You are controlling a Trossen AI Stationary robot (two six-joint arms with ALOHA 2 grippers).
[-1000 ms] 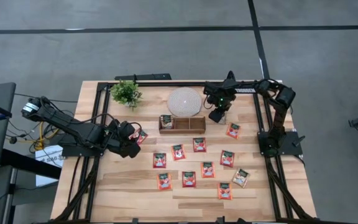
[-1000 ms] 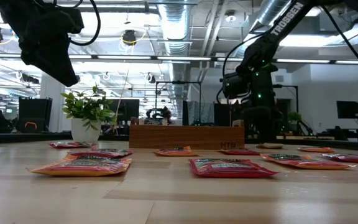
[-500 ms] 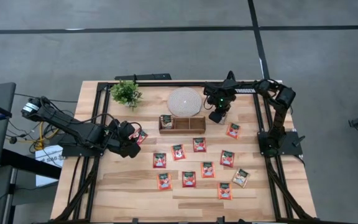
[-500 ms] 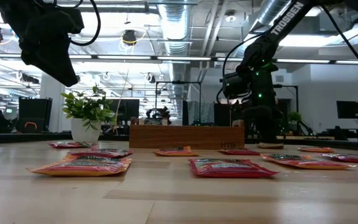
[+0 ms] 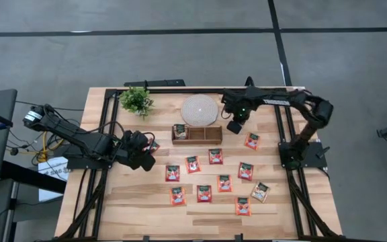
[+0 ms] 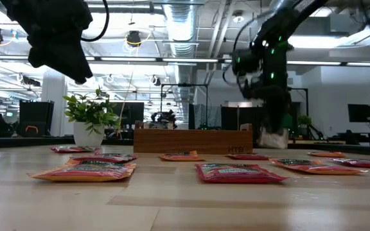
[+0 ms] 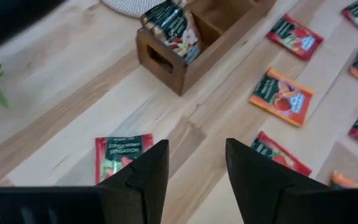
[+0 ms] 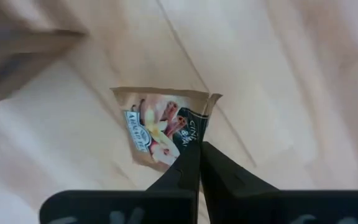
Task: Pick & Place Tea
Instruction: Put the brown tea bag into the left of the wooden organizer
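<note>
R gripper (image 8: 199, 155) up off the worktop (image 5: 146, 202), just beside the R end of the wooden tray (image 5: 197, 134). Jaws closed on a corner of a beige sachet (image 8: 160, 127); sachet hangs clear of the wood below, tilted. Low view: same sachet dangles pale under the R arm, just right of the tray's R end.

L gripper (image 7: 194, 171) hovers at L side of worktop, jaws apart, nothing between them. A red sachet (image 7: 122, 155) lies flat just beside its L finger (image 7: 145, 177).

Tray has 3 compartments; one dark sachet (image 5: 179, 130) stands in the L compartment, leaning on the wall. Other 2 look bare from above.

Approx. 11 red-orange sachets (image 5: 204, 193) loose on worktop in front of tray, flat, apart from each other; one paler sachet (image 5: 260, 191) near front R.

White disc (image 5: 199, 109) behind tray, potted plant (image 5: 136, 101) to its L.
</note>
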